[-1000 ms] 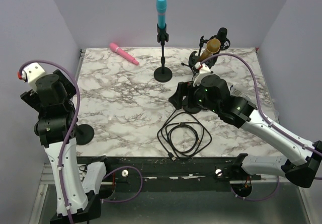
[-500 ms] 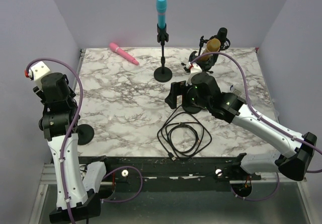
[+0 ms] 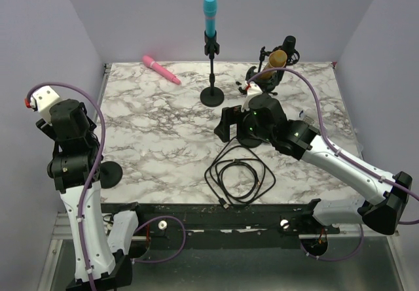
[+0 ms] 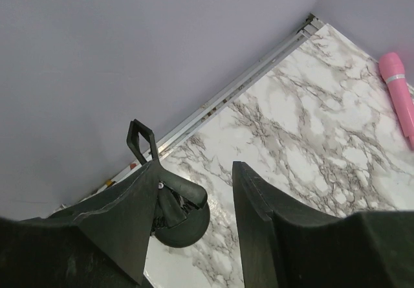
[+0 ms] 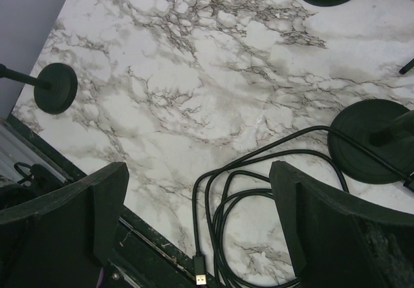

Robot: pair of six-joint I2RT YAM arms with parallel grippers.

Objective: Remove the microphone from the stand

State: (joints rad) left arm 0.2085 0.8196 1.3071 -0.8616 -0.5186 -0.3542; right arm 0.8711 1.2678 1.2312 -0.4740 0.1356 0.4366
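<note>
- Top external view: the marble bench (image 3: pixel 150 127) meets walls at left, back and right, and bare marble spreads over its left half.
- Over mid-bench reaches the right arm (image 3: pixel 340 163); the right fingers (image 5: pixel 107 200) are spread wide, holding nothing, above the black cable (image 3: pixel 239 176) coiled near the front edge.
- Off the left edge stands the left arm (image 3: pixel 72 167); the left fingers (image 4: pixel 259 204) are narrowly parted with nothing between them, and a small clip stand (image 4: pixel 178 213) shows past them.
- At back centre the blue microphone (image 3: pixel 209 6) sits upright in its stand (image 3: pixel 212 95), well apart from both arms.
- At back right the gold microphone (image 3: pixel 277 58) sits just behind the right wrist.
- Near the back-left corner lies the pink microphone (image 3: pixel 160 69).
</note>
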